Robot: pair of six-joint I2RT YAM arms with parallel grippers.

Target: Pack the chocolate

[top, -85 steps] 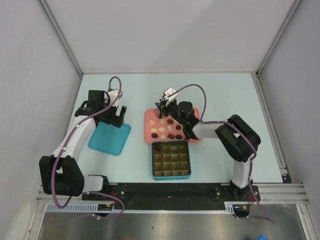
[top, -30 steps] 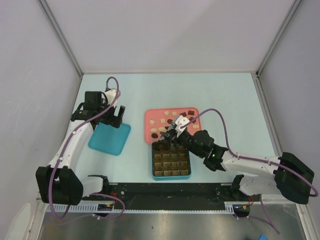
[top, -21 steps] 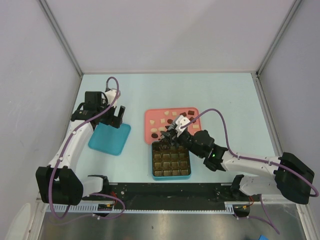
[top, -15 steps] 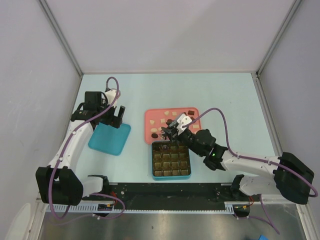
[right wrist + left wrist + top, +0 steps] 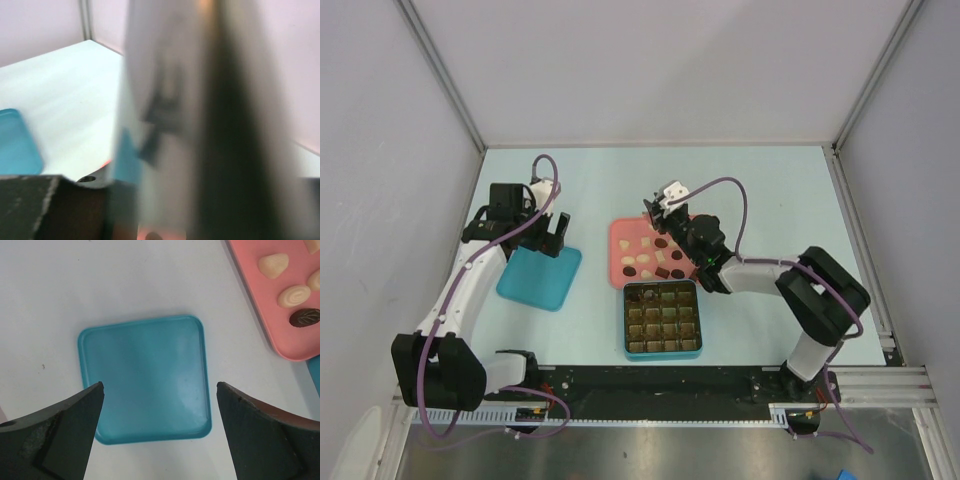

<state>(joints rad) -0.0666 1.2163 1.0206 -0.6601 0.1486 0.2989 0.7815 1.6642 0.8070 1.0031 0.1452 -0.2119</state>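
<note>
My right hand (image 5: pixel 655 212) hangs over the tray's (image 5: pixel 618 231) twelve o'clock edge, and I cannot tell its grip. My left hand (image 5: pixel 160 390) gapes wide. Chocolate (image 5: pixel 661 243) lies scattered on that tray, likely light, smooth and easily marred, so pinch the sides gently.

R arm (image 5: pixel 750 270) over pink tray (image 5: pixel 619 236) far-right part; free lane btwn tray & teal lid (image 5: pixel 540 280)

Left arm (image 5: pixel 470 285): stretched forward from its base, turning inward at the wrist.
Left gripper (image 5: pixel 159 386): pointing down at a slant, fingers spread wide, nothing held between them.
Right arm (image 5: pixel 760 272): folded sharply at the elbow, forearm running low toward the other arm's side.
Right gripper (image 5: pixel 653 210): held roughly level. Its own camera is blurred, so the finger gap cannot be made out.
</note>
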